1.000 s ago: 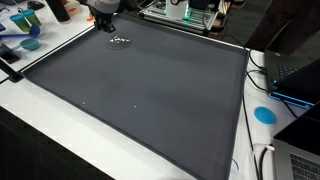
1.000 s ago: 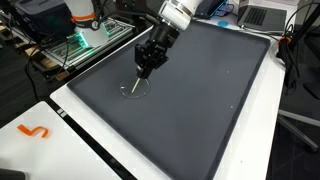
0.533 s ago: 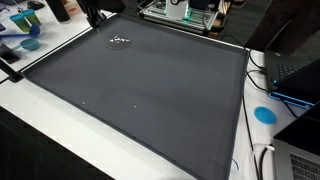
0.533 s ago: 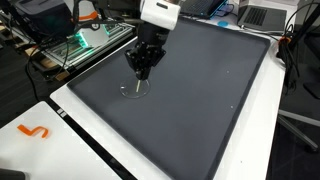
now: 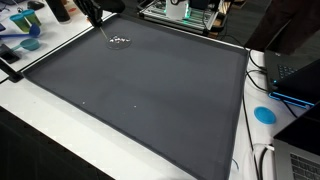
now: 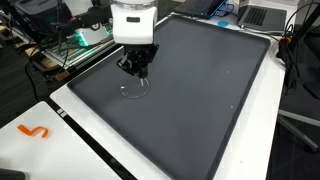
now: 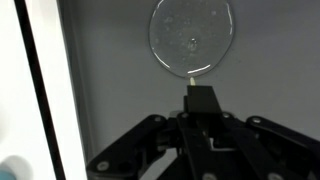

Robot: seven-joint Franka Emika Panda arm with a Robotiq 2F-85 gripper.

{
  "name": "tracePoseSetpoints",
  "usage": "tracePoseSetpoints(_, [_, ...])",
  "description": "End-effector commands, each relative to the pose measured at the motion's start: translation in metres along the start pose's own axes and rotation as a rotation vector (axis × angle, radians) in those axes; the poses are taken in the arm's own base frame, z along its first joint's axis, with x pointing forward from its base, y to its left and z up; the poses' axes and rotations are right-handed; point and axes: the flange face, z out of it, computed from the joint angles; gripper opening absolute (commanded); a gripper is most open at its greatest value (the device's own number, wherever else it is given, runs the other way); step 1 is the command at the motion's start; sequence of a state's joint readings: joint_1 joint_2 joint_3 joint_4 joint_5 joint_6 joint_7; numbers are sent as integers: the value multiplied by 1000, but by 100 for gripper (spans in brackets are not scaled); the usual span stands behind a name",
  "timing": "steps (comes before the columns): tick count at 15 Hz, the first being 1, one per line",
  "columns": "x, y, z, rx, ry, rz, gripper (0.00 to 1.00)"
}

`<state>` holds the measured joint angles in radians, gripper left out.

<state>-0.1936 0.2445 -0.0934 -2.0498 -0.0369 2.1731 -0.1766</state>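
Observation:
A clear round dish lies on the dark grey mat (image 6: 200,90) near one of its corners. The dish shows in both exterior views (image 5: 120,41) (image 6: 133,89) and at the top of the wrist view (image 7: 192,38). My gripper (image 6: 134,72) hangs just above and beside the dish, also seen at the top edge of an exterior view (image 5: 96,13). In the wrist view the fingers (image 7: 200,100) are shut together on a thin pale stick (image 7: 191,77). The stick's tip points at the dish's rim. The stick shows as a thin line in an exterior view (image 5: 106,29).
The mat covers a white table (image 6: 95,150). An orange mark (image 6: 33,131) sits on the table's corner. Blue items (image 5: 30,42) and a dark bottle (image 5: 62,10) stand beyond the mat's edge. A laptop (image 5: 300,75), cables and a blue disc (image 5: 264,114) lie at the other side.
The gripper's wrist has turned, while staying close above the clear dish. The dish has not moved.

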Motion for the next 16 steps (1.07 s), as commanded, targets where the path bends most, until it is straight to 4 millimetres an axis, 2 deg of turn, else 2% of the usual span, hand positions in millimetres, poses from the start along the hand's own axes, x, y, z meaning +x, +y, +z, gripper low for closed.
tracePoseSetpoints(1, [-8,16,5,152,47,-84,4])
tracePoseSetpoints(6, [-11,36,17,323,91,-177,4])
tracePoseSetpoints(16, [-18,48,58,553,133,-310,4])
